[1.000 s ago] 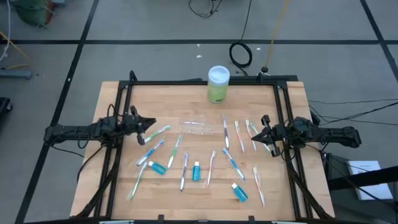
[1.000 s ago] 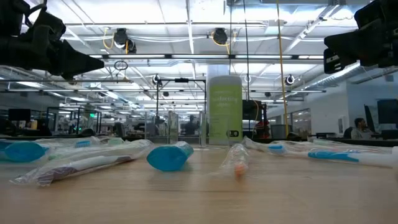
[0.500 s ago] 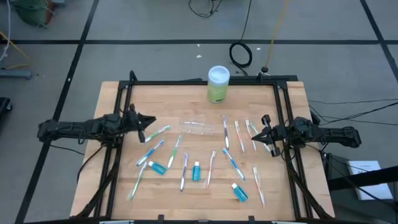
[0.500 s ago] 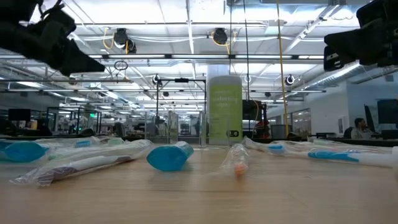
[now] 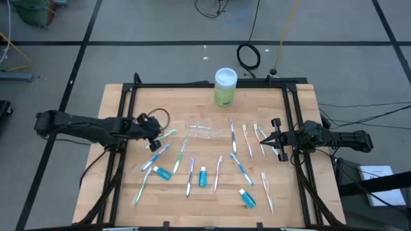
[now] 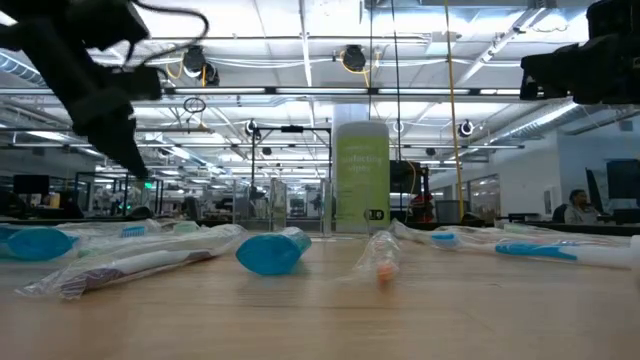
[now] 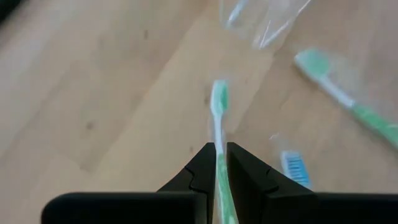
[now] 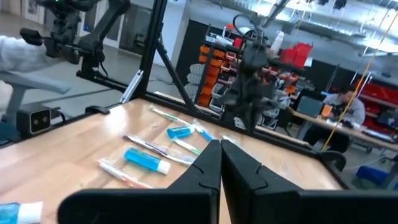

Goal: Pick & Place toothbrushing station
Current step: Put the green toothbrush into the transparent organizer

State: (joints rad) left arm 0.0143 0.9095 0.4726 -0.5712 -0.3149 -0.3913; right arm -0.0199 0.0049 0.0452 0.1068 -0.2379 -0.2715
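Station lies mid-tabletop toward the far edge — toothbrushes and tubes scattered around, canister behind. Left gripper, fingers together, has dipped over a green brush; right gripper closed, unmoved.

A: Left arm differs from a second ago. The left claw now sits lower over the worktop and points down at it; earlier it was held level at the frame's left side.

B: Agreed. In the low view it has dropped from pointing sideways to hanging nose-down.

A: Its cable now loops out above the wrist.

B: The wrist view shows a green toothbrush lined up between its near-closed fingers.
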